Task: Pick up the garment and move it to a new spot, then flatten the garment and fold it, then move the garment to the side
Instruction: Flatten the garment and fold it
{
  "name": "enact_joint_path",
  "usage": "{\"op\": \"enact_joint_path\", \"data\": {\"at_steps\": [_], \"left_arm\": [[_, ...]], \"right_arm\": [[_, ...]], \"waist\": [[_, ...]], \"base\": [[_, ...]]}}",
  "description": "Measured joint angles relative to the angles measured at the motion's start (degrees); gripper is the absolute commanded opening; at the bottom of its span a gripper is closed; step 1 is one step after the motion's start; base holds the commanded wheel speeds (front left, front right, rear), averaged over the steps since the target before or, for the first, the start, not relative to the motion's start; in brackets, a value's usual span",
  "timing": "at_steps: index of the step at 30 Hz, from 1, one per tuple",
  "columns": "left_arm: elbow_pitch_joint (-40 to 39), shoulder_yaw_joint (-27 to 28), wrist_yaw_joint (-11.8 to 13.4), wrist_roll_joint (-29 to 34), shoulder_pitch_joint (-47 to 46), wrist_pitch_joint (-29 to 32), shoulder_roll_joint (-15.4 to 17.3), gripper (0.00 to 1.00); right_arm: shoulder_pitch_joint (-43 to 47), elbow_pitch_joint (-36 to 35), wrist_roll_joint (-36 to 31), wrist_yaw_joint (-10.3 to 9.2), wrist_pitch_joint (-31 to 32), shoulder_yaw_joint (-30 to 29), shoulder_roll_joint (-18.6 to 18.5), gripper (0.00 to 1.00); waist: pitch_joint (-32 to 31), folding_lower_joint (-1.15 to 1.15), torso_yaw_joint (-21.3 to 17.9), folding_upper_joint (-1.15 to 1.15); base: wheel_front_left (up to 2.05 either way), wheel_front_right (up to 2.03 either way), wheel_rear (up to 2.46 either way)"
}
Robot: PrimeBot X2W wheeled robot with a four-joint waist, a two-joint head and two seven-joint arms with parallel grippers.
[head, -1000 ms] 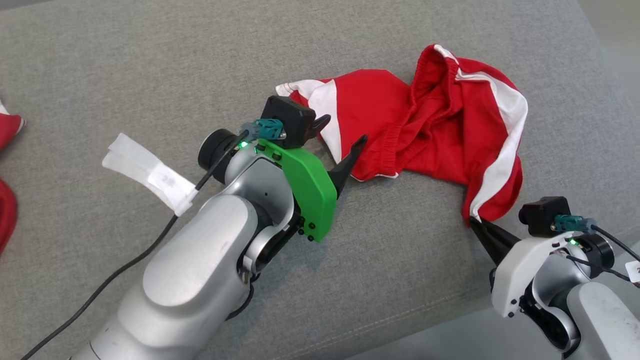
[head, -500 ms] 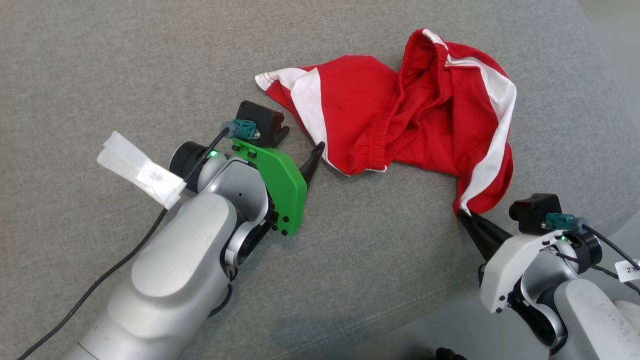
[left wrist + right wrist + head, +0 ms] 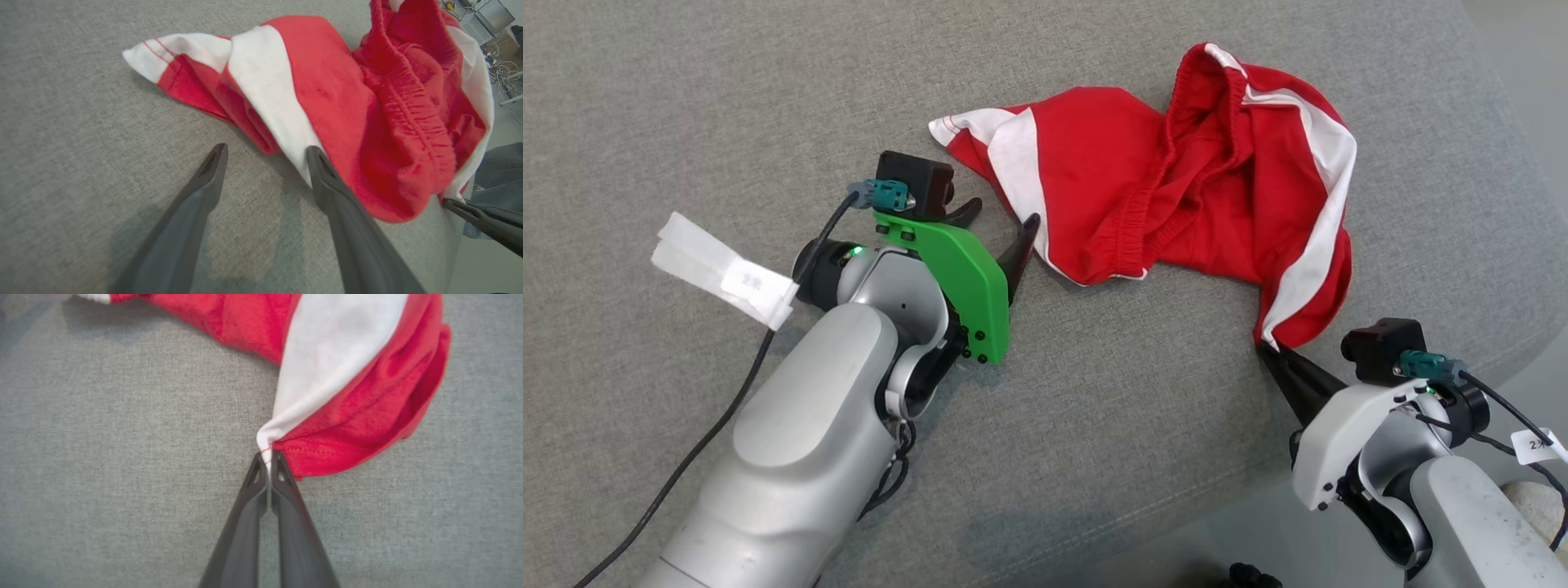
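One garment [image 3: 1176, 196] corner pinched in right hand [image 3: 1264, 351]; left hand [image 3: 1005, 212] spread beside it.

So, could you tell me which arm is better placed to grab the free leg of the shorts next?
Left, probably: the left fingers stand open beside the free leg of the shorts, one tip at its white stripe. The right fingers are shut on the opposite hem.
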Motion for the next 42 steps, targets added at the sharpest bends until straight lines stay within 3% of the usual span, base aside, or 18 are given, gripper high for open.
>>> {"op": "enact_joint_path", "data": {"at_steps": [13,15,16,25,32,42], "left_arm": [[3.19,-0.21,0.32,-2.13,-0.32,-2.30,-0.98,1.00],[3.23,-0.33,-0.22,-2.45,-0.32,-2.70,-1.05,0.19],[3.32,-0.41,-0.58,-2.48,-0.32,-2.93,-1.05,0.00],[1.20,0.63,-3.94,-3.79,-1.27,-8.28,-1.18,0.00],[-2.53,4.10,-4.35,-7.00,1.49,-10.81,-0.91,0.00],[-5.95,9.07,-2.76,-9.83,13.46,-12.61,6.21,0.00]], "right_arm": [[-0.59,1.56,0.00,0.00,-1.33,0.87,0.88,0.00],[-0.66,1.81,0.00,0.00,-1.51,0.97,0.99,0.00],[-0.70,1.96,0.00,0.00,-1.57,0.97,1.03,0.00],[-0.60,4.11,0.00,0.00,-2.33,0.05,0.25,0.00],[0.05,4.79,-0.73,0.00,-2.31,-0.34,-2.47,0.00],[0.08,4.34,-3.02,0.02,-0.69,2.98,-6.21,0.00]], "waist": [[-0.01,0.00,-1.18,0.00],[-0.06,0.00,-1.25,0.00],[-0.10,0.00,-1.25,0.00],[-1.86,0.00,0.72,0.00],[-3.54,0.00,3.37,0.00],[-6.28,0.00,10.05,0.00]], "base": [[0.00,0.00,0.00],[0.00,0.00,0.00],[0.00,0.00,0.00],[0.00,0.00,0.00],[0.00,0.00,0.00],[0.00,0.00,0.00]]}}
